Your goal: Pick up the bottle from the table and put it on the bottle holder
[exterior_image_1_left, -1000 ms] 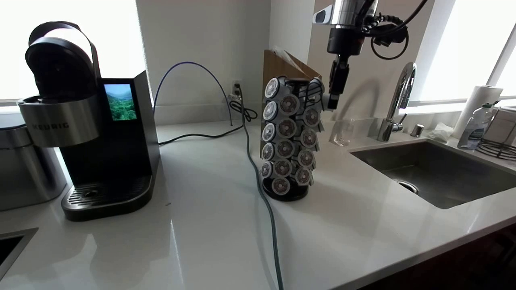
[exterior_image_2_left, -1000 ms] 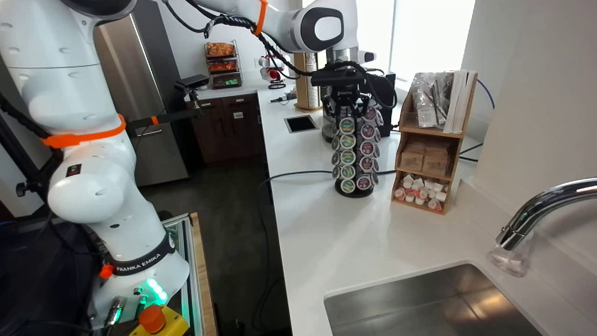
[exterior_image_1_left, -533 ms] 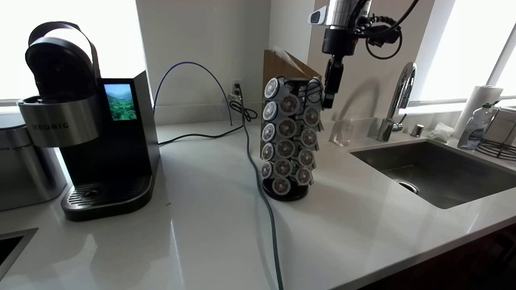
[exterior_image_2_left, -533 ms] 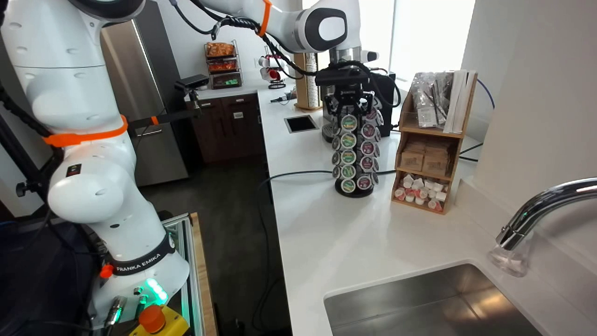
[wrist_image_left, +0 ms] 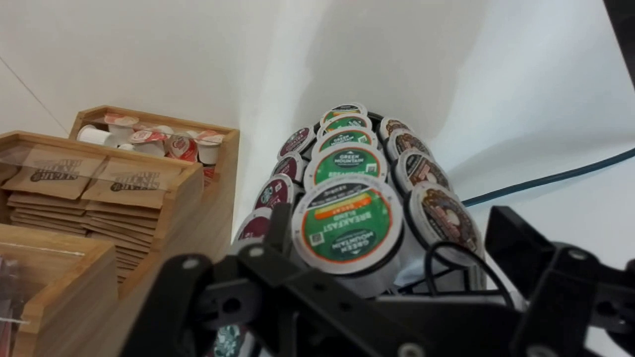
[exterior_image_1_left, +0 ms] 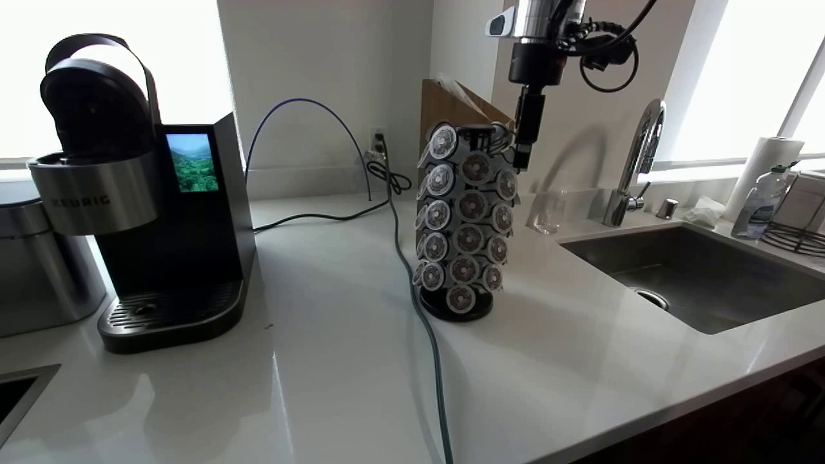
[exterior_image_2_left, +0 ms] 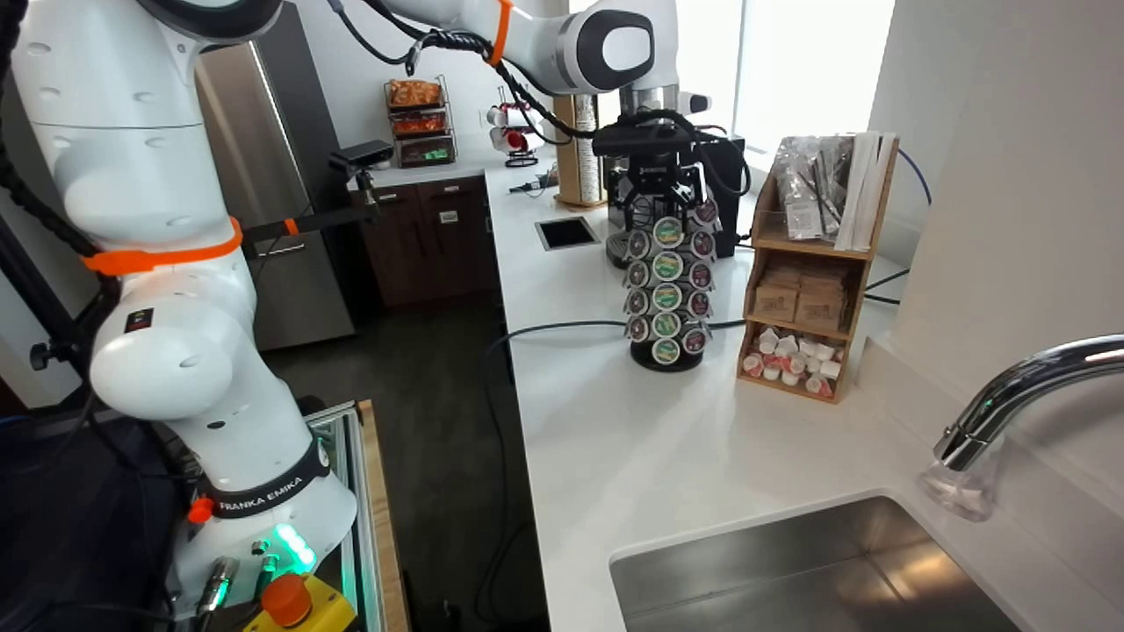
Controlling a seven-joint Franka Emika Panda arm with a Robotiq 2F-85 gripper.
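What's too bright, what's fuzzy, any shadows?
In both exterior views, the windows glare plain white; in an exterior view, a soft shadow marks the wall behind the faucet; in the wrist view, the nearby fingers look blurry, but words on the nearest green pod are readable.

Glossy counter (exterior_image_2_left: 632,456), metal sink (exterior_image_2_left: 773,588) (duller than the shiny faucet (exterior_image_2_left: 1036,384)), matt claw (wrist_image_left: 392,228), wooden organizer (wrist_image_left: 208,213).

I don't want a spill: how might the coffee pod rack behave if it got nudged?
The coffee pod rack would probably swivel: its columns of pods have turned since half a second ago, while the black base looks unmoved. Pushed hard near the top, it might tip, since it stands tall and spreads wider above that base.
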